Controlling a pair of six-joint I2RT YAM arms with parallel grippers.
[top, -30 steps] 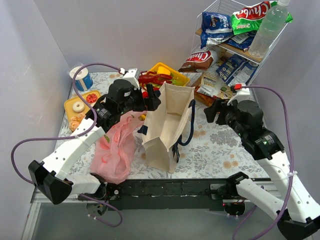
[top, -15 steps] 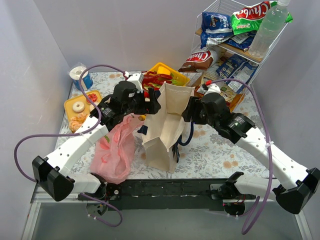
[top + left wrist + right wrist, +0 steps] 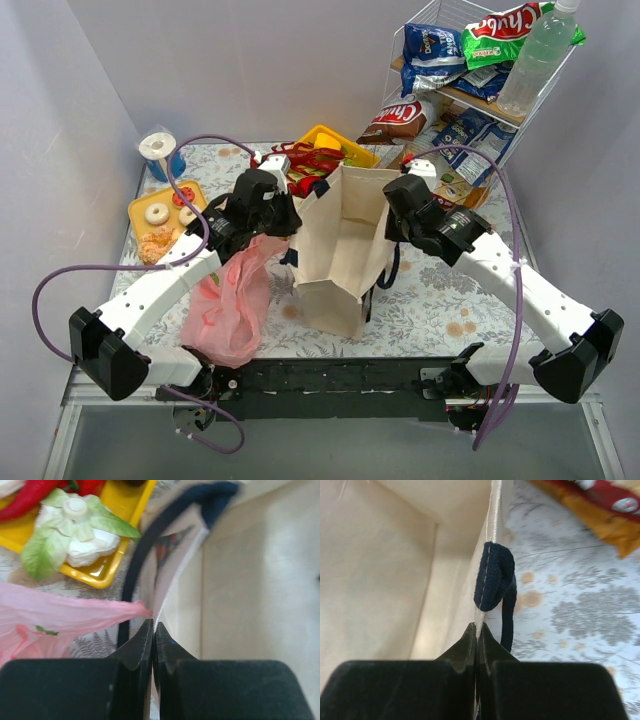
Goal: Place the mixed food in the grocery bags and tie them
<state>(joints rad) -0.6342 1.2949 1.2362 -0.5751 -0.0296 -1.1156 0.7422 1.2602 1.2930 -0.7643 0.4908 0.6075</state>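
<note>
The beige canvas tote [image 3: 340, 250] stands upright mid-table with its mouth spread wide. My left gripper [image 3: 297, 216] is shut on its left rim [image 3: 159, 611], right beside the navy strap [image 3: 134, 570]. The right gripper [image 3: 391, 226] is shut on the opposite rim [image 3: 481, 616], just below a navy strap end [image 3: 493, 575]. The pink plastic bag [image 3: 232, 308] slumps left of the tote, and its top [image 3: 65, 612] reaches my left fingertips. Snack packets [image 3: 432, 52] and a clear bottle [image 3: 536, 55] sit on the wire rack. Toy vegetables [image 3: 75, 530] lie in a yellow tray [image 3: 352, 152].
An orange plate of toy pastries [image 3: 160, 220] and a white paper roll [image 3: 160, 148] sit at the far left. More packets [image 3: 455, 140] lie under the rack at back right, one red-orange packet [image 3: 605, 505] near the tote. Walls close in on both sides.
The right arm swung left to the tote and both grippers closed on its rims. The tote's mouth now stands wider.
</note>
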